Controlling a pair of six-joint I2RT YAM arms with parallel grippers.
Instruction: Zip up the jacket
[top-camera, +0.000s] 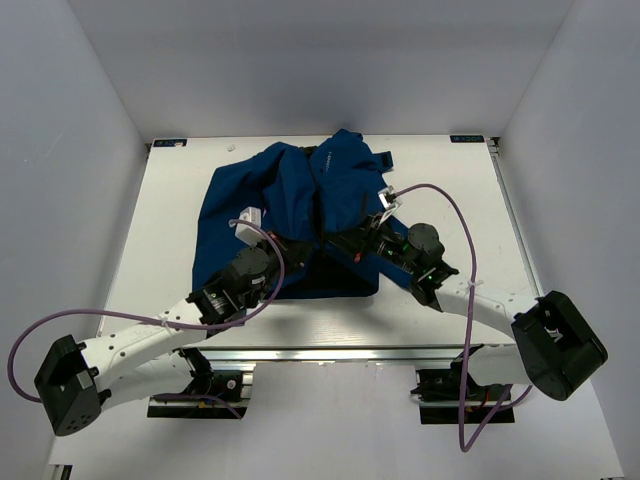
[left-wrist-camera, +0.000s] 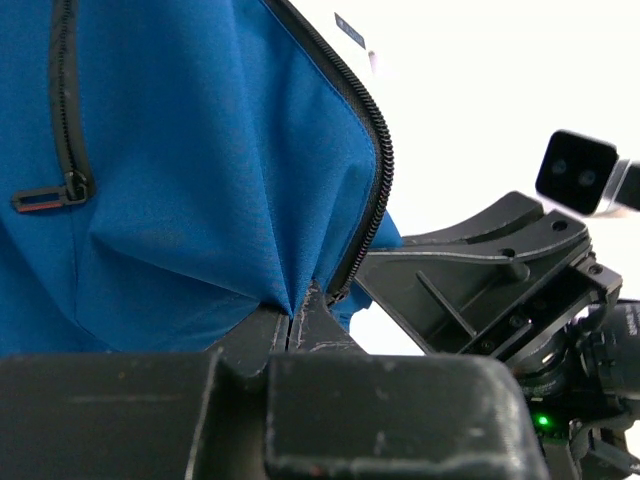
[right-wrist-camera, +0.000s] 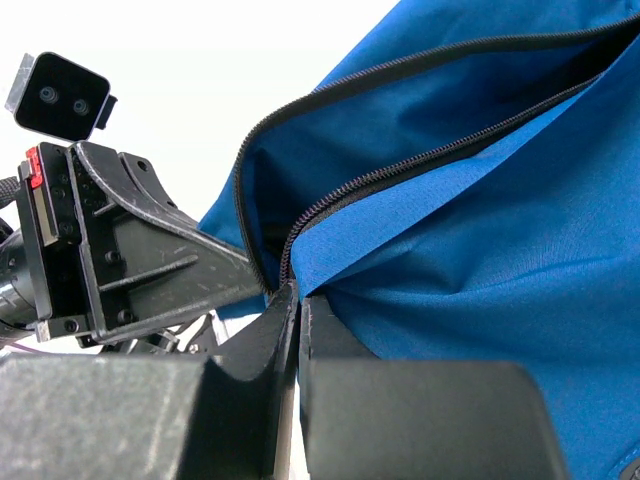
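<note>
The royal-blue jacket (top-camera: 290, 215) lies crumpled on the white table, its dark zipper line open down the middle. My left gripper (left-wrist-camera: 292, 310) is shut on the jacket's bottom hem beside the zipper teeth (left-wrist-camera: 372, 190). My right gripper (right-wrist-camera: 297, 292) is shut on the other front edge at the lower end of its zipper teeth (right-wrist-camera: 400, 165). In the top view both grippers meet at the jacket's near hem, left (top-camera: 290, 252) and right (top-camera: 352, 240). A pocket zipper (left-wrist-camera: 62, 110) with its pull shows in the left wrist view.
The white table (top-camera: 160, 240) has walls on three sides. Purple cables (top-camera: 445, 200) loop over both arms. The right arm (left-wrist-camera: 500, 280) shows close by in the left wrist view, and the left arm (right-wrist-camera: 110, 250) in the right wrist view.
</note>
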